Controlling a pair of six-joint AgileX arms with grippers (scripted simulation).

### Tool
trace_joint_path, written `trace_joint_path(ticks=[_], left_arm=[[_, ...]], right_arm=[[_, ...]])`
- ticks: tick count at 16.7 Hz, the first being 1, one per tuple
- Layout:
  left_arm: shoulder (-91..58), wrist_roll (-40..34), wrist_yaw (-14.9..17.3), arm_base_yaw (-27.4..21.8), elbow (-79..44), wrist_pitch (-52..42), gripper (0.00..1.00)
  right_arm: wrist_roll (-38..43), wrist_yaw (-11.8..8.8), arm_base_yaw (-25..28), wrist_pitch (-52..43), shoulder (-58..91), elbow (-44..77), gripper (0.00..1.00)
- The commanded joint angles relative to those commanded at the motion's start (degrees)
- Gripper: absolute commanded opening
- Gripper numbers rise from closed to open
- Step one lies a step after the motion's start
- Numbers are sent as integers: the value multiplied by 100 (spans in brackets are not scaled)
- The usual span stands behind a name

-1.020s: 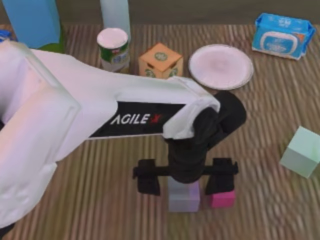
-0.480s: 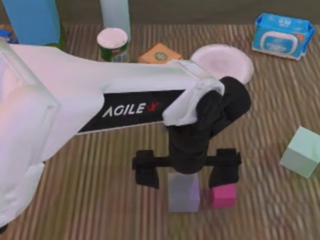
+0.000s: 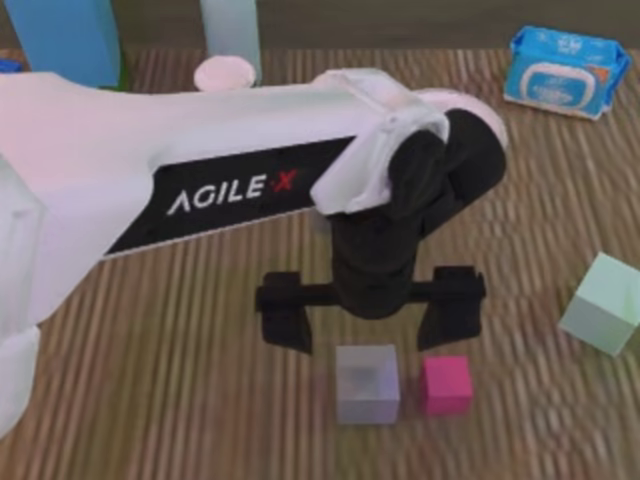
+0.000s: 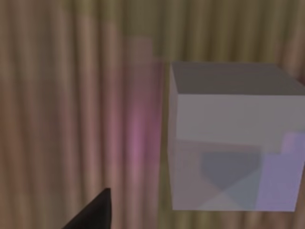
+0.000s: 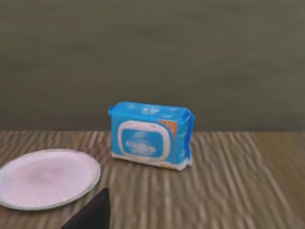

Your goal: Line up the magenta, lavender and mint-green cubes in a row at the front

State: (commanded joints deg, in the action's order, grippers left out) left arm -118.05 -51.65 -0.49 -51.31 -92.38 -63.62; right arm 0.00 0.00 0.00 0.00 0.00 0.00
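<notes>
The lavender cube rests on the table near the front, with the smaller magenta cube just to its right, a narrow gap between them. The mint-green cube sits apart at the right edge. My left gripper hovers open just behind and above the lavender cube, holding nothing. In the left wrist view the lavender cube fills much of the right half of the frame beyond one dark fingertip. My right arm is outside the top view; one of its fingertips shows, pointing at the back of the table, gripper open.
A blue wipes pack lies back right, also seen as the wipes pack. A pink plate lies beside it, mostly under my left arm from above. A can, a bottle and a blue box stand back left.
My left gripper has lifted and drawn back from the lavender cube, which now shows whole on the table beside the magenta cube. The arm now covers the orange box.
</notes>
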Motion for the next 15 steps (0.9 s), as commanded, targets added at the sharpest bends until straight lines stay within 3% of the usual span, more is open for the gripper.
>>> trace_joint_path(ticks=[6,15], left_arm=[[867,209,-57,492,744,553,100],[5075,1705,-73,2516,4499,2671,100]], right_arm=[[-406,-11,92,-514,761,710,100],[-2154,7,421,-2844,5087,3623,100]])
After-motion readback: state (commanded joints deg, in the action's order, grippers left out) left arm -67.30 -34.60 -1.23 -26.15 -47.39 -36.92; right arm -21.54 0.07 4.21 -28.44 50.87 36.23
